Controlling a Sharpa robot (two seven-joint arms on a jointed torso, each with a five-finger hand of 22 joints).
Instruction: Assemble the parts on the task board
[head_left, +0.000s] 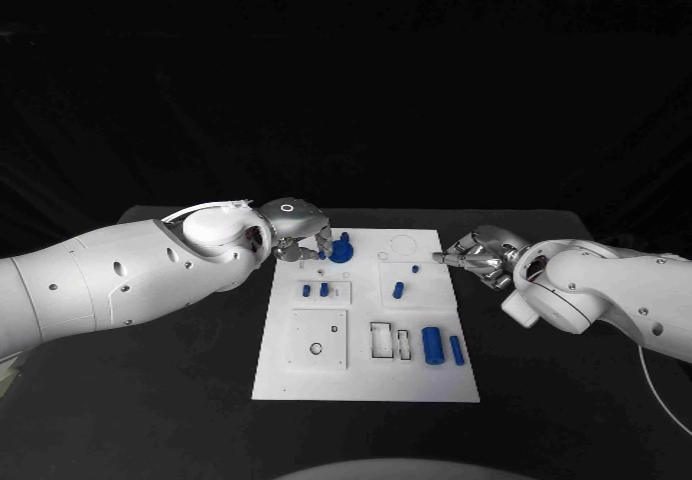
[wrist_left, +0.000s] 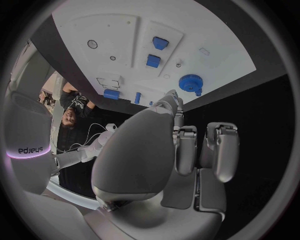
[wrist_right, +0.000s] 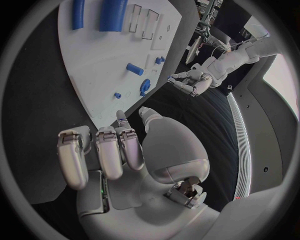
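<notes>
Task board (head_left: 289, 385) near edge bare; left hand (head_left: 299, 237), right hand (head_left: 476, 252) at far corners, fingers nearly closed.

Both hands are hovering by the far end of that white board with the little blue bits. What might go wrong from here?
Guesses only. The left hand hangs right beside the blue gear; coming down slightly off, its fingers could knock it instead of gripping it. The right hand sits at the task board's far right edge, so a reach inward might nudge the board or the small blue peg nearby.
</notes>
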